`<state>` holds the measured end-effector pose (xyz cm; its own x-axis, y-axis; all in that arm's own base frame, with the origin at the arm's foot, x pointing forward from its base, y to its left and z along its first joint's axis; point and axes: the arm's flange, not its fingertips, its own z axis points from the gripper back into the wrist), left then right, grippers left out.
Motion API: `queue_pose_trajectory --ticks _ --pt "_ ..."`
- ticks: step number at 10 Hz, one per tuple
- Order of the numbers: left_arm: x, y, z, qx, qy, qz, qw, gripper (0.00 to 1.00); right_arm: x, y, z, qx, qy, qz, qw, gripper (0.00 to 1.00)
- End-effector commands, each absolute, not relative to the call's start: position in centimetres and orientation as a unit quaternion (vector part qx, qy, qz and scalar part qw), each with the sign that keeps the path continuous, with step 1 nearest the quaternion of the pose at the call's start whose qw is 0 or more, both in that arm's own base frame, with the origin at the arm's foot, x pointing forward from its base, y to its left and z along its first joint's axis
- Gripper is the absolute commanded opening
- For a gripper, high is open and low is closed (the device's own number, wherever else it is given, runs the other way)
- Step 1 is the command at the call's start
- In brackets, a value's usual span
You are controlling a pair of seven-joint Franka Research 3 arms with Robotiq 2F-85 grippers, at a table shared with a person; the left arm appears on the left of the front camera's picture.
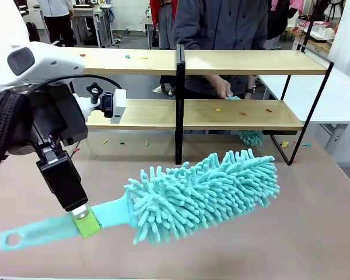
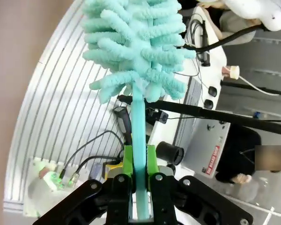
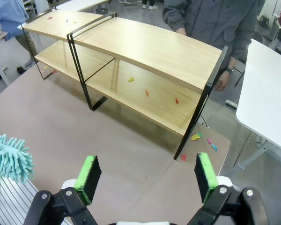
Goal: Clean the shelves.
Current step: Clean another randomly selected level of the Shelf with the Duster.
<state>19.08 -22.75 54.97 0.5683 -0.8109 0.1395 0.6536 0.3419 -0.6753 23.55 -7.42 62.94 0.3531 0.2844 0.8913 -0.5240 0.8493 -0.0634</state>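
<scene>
The duster [image 1: 204, 195] hangs over the table [image 1: 326, 233] before the shelves [image 1: 251, 61]; behind them stands a person [image 1: 221, 23], apparently with a second duster [image 1: 251, 137].

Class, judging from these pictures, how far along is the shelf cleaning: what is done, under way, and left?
Done: the left hand is shut on the handle of the teal duster. Under way: the duster is held over the table, short of the shelves. Left: coloured scraps lie on both boards.

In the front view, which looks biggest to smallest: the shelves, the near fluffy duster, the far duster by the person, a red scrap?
1. shelves
2. near duster, enlarged by closeness to the camera
3. far duster, partly hidden, so its true size is unsure
4. red scrap
</scene>
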Motion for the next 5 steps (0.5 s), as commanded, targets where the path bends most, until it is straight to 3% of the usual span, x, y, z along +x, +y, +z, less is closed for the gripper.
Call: queue_pose_trajectory --ticks 1,2,5 --pt "21.5 -25.2 54.2 -0.352 0.083 -0.419 0.833 0.12 23.6 -7.5 62.9 0.116 -0.512 0.247 0.814 1.00" --pt "22.9 -26.9 54.2 -0.362 0.076 -0.420 0.829 0.12 23.6 -7.5 62.9 0.116 -0.512 0.247 0.814 1.00" --pt "26.5 -32.8 54.3 -0.311 0.013 -0.329 0.891 0.12 23.6 -7.5 62.9 0.116 -0.512 0.247 0.814 1.00"
